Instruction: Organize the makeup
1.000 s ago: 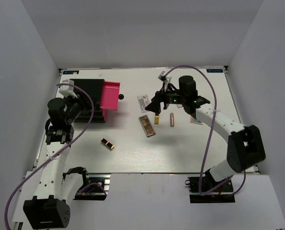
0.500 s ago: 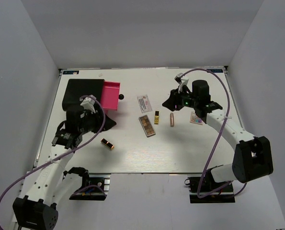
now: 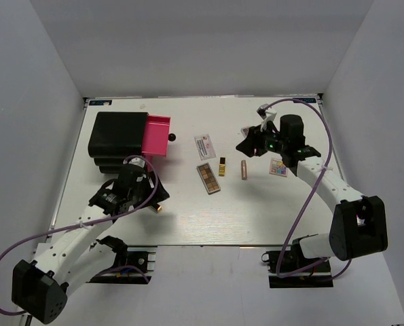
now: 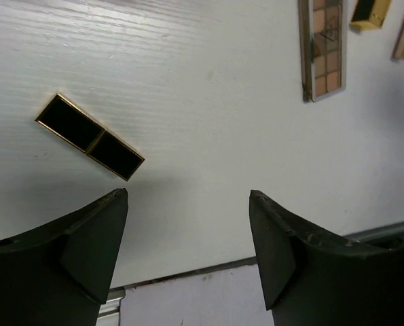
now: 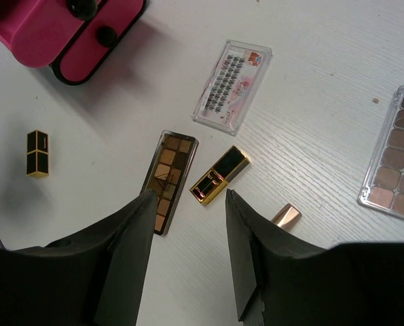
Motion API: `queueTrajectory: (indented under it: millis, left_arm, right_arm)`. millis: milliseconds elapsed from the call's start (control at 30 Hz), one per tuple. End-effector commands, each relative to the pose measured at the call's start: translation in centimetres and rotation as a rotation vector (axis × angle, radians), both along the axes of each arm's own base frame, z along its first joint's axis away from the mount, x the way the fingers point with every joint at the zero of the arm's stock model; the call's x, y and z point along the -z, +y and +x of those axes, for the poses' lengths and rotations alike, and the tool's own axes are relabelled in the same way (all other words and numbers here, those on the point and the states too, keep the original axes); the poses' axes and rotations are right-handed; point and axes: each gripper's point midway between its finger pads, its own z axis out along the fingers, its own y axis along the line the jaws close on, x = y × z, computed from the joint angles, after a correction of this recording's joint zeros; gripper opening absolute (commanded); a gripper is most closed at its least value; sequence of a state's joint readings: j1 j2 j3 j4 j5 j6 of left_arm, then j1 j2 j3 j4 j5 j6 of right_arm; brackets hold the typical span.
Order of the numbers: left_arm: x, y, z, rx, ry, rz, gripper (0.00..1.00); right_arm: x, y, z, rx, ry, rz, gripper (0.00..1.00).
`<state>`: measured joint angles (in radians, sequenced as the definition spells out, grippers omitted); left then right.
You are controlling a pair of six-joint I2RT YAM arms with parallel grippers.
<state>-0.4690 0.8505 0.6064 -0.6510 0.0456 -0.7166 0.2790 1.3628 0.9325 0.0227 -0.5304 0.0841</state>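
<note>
Hovering over the white wood-grain table (image 4: 208, 81), the left gripper (image 4: 188, 204) stands wide open and empty. A black rectangular lipstick tube with gold edging (image 4: 89, 136) lies just beyond the tip of its picture-left jaw. The right gripper (image 5: 188, 204) also gapes with nothing held. A gold-and-black lipstick tube (image 5: 220, 175) lies just ahead of its gap, a long brown eyeshadow palette (image 5: 169, 178) is beside that, and a white-pink flat packet (image 5: 231, 85) lies farther ahead. What seems to be a rose-pink tube (image 5: 285, 215) peeks out beside the picture-right jaw.
</note>
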Motion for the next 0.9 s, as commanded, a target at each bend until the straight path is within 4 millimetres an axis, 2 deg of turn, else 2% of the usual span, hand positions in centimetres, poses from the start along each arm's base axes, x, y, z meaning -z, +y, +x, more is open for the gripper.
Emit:
queueTrajectory:
  millis: [0,167,400,633,867]
  left_arm:
    - [1.0,1.6,0.7,-0.134,-0.001,0.063,0.82]
    - [2.6,2.3,0.4,-0.2,0.032,0.114,0.88]
    - [3.9,2.8,0.5,-0.262,0.04,0.149,0.91]
    - [6.5,3.0,0.3,-0.333,0.1,0.21,0.92]
    - [8.2,3.6,0.4,-0.396,0.114,0.274,0.91]
  right_arm:
    - [-1.4,-0.2,0.1,0.004,-0.041,0.029,0.52]
    - [-0.9,-0.3,0.2,0.005,-0.021,0.029,0.53]
    - [-0.6,-0.4,0.3,0.002,-0.01,0.032,0.54]
    - [-0.7,-0.6,0.2,0.002,-0.004,0.043,0.54]
    - [-0.8,-1.1,0.3,0.011,-0.001,0.053,0.54]
